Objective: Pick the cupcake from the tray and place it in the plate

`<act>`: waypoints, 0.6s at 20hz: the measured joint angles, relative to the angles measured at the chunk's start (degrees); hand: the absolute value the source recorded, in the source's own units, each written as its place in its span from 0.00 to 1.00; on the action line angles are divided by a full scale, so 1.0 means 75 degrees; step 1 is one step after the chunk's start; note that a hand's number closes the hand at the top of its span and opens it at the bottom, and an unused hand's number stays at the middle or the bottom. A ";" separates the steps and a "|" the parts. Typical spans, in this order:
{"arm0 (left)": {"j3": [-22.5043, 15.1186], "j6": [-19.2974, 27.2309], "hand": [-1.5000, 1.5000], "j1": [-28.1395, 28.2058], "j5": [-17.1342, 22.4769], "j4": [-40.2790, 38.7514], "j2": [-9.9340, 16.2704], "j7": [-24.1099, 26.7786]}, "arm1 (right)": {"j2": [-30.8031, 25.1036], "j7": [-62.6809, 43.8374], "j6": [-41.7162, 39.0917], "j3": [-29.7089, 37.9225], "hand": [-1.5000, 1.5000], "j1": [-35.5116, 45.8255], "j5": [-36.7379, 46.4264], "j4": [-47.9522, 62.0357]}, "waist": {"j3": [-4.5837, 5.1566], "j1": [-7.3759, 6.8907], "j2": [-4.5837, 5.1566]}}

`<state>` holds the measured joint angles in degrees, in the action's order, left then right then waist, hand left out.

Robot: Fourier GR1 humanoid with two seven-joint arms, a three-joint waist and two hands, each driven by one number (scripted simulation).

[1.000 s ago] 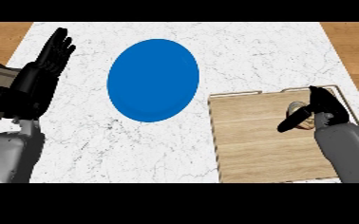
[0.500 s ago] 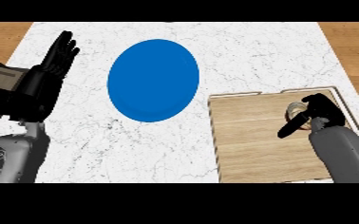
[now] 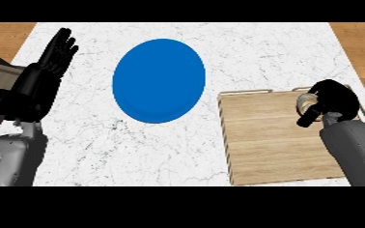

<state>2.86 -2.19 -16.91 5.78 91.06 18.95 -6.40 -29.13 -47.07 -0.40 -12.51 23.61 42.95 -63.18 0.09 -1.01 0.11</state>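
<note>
Cupcake [image 3: 307, 102], pale with a tan wrapper, sits at the wooden tray's [image 3: 271, 145] far right, mostly hidden by the right hand [image 3: 332, 99] curled round it. Left hand [image 3: 50, 67] rests open beside the blue plate [image 3: 159, 80].

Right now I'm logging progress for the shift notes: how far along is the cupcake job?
Done: the right robot hand has reached the cupcake at the wooden tray's far right. In hand: its fingers curl round the cupcake, which looks not yet carried off the tray. Left: lifting it, moving it across and setting it on the blue plate, which holds nothing. The left robot hand rests open at the left edge.
</note>
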 measured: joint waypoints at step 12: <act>-0.0072 0.0049 0.50 0.0022 -0.0099 0.0098 -0.0126 -0.0076 | -0.0822 0.5634 0.0361 -0.0234 1.00 0.0759 -0.0523 0.0125 | -0.0023 0.0008 0.0015</act>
<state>2.32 -1.83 -16.75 5.04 91.79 18.00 -6.98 -35.29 -4.82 2.31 -14.27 29.30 39.03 -62.24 -0.09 -0.95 0.22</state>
